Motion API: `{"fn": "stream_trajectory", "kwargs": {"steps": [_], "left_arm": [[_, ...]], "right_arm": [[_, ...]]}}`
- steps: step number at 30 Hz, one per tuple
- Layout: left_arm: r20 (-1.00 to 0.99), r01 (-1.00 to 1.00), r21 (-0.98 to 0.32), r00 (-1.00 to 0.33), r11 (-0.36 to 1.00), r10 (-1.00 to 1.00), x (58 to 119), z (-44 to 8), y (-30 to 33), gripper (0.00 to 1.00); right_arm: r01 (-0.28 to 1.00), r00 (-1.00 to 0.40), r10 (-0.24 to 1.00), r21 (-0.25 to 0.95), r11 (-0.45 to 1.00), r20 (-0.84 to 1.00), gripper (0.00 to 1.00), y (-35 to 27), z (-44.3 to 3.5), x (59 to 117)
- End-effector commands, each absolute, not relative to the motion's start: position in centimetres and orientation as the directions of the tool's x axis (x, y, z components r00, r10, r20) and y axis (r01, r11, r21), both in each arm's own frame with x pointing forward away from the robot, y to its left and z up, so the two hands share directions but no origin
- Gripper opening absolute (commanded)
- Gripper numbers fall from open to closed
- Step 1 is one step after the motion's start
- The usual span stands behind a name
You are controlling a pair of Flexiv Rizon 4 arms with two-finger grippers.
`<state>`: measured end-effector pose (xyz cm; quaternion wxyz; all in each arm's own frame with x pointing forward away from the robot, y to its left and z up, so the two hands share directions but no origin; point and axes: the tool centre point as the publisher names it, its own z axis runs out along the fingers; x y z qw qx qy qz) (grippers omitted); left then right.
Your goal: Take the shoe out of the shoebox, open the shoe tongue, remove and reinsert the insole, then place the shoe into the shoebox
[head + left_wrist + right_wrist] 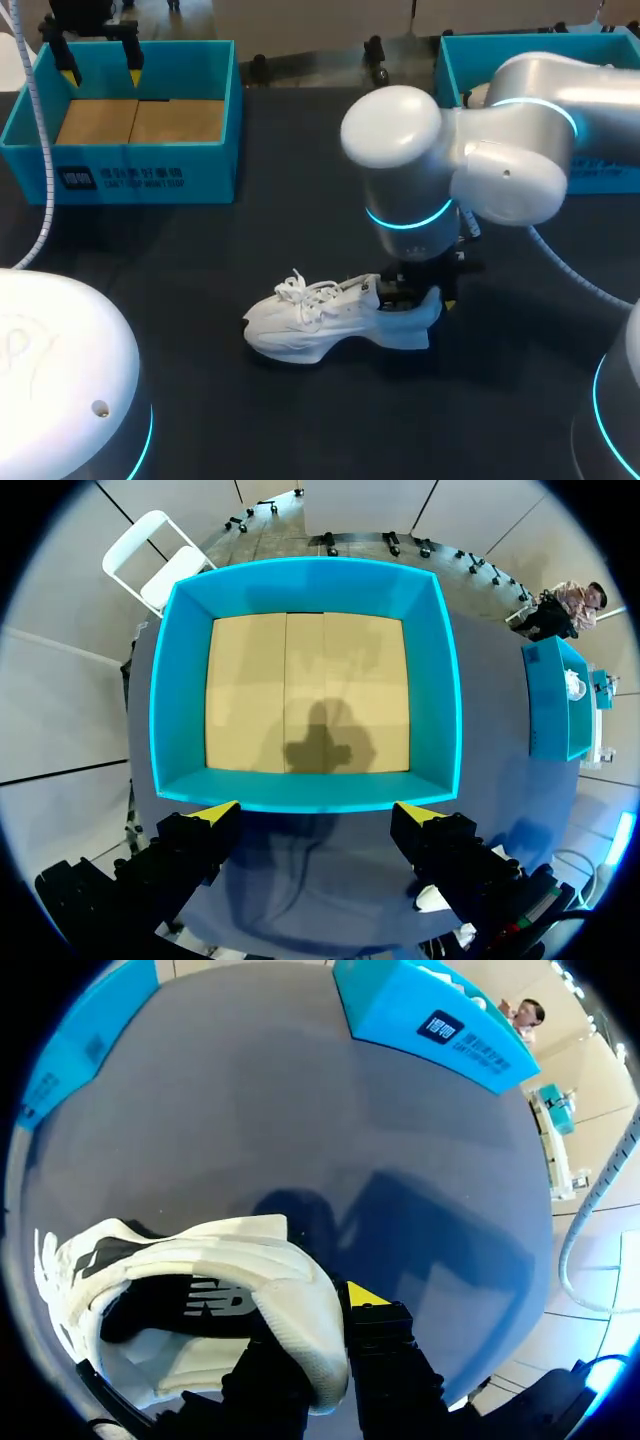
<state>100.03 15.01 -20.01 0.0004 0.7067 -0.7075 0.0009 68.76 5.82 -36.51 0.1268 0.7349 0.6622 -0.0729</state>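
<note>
Right gripper (412,297) is clamped on the shoe (320,320) at the heel. In the right wrist view one yellow-tipped finger (367,1300) presses the outside of the heel wall, and the other is down inside the shoe with its tip hidden. The shoe sits upright on its sole on the dark table (200,260), out of the box, with its toe toward my left and its laces loose on top. The inside of the shoe looks dark.

Left gripper (101,72) is spread wide with nothing in it, hanging over the blue shoebox (130,165) at the far left. Only the box's cardboard floor shows. The shoe is well apart from that box.

A second blue box (448,70) sits at the far right, behind my right arm.
</note>
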Motion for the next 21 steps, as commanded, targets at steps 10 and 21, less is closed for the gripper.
{"fn": "stream_trajectory", "kwargs": {"steps": [10, 21], "left_arm": [[0.001, -1.000, 0.000, -0.001, 0.001, -1.000, 100.0, -20.0, 15.0, 1.00], [0.001, -1.000, 0.000, -0.001, 0.001, -1.000, 100.0, -20.0, 15.0, 1.00]], "right_arm": [[0.987, 0.157, 0.931, 0.081, -0.137, -0.329, 0.00, 6.7, -38.0, 69.0], [0.983, 0.179, 0.930, 0.106, -0.153, -0.321, 1.00, 6.7, -35.9, 68.0]]}}
